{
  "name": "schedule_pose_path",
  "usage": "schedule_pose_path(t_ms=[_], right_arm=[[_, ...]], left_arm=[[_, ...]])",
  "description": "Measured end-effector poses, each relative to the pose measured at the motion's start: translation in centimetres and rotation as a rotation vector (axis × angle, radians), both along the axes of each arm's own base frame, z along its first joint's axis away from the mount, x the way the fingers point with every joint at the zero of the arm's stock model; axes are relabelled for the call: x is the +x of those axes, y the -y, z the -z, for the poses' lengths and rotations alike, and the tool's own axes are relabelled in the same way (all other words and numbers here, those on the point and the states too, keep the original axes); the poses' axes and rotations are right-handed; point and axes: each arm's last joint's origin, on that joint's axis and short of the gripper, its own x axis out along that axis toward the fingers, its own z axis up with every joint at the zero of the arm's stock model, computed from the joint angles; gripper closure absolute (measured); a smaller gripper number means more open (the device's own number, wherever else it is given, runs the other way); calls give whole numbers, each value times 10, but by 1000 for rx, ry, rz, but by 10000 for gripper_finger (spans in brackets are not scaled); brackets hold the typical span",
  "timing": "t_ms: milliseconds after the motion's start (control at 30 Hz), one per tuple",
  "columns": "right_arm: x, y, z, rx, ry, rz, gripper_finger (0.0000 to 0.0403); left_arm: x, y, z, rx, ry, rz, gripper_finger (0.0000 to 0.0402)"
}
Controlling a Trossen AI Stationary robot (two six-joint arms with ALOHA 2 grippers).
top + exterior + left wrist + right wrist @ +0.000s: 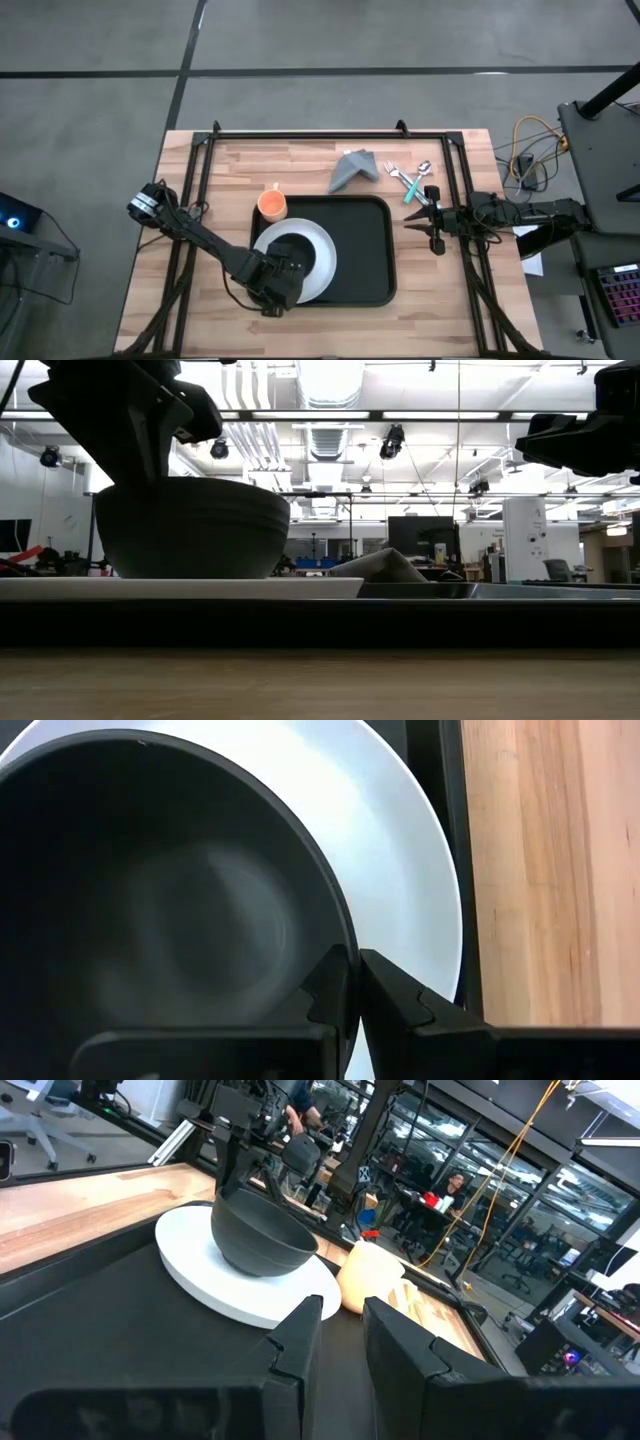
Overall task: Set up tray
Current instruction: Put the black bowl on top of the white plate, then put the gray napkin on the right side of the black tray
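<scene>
The black tray lies mid-table, and the white plate rests flat on its left part. A dark bowl stands upright on the plate; the low view shows this bowl from the side. My left gripper is over the plate's near-left part, shut on the bowl's rim. My right gripper hovers right of the tray, open and touching nothing. An orange cup stands by the tray's far left corner. My left gripper holds the dark bowl by its rim on the side toward the table's near edge. One finger is inside the bowl and one finger outside. The fingers come from above, pointing down. The bowl sits upright, its base on the white plate.
A folded grey napkin lies beyond the tray's far edge. A fork and a teal-handled spoon lie to its right, near my right gripper. A dark frame runs round the table. The tray's right half is bare.
</scene>
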Motion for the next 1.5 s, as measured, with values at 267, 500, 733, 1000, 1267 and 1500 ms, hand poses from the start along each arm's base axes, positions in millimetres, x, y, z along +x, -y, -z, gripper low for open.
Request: schedule_pose_path(t_ms=[267,500,733,1000,1267,1500], right_arm=[[0,0,0,0,0,0,335],[0,0,0,0,0,0,335],[0,0,0,0,0,0,335],[0,0,0,0,0,0,335],[0,0,0,0,0,0,335],[0,0,0,0,0,0,335]], left_arm=[[0,0,0,-25,-14,5,382],[0,0,0,-32,-18,5,354],[1,-2,0,-32,-18,-1,321],[5,0,-10,-39,12,24,317],[10,2,-24,-56,44,26,317],[18,-8,-37,49,67,211,317]])
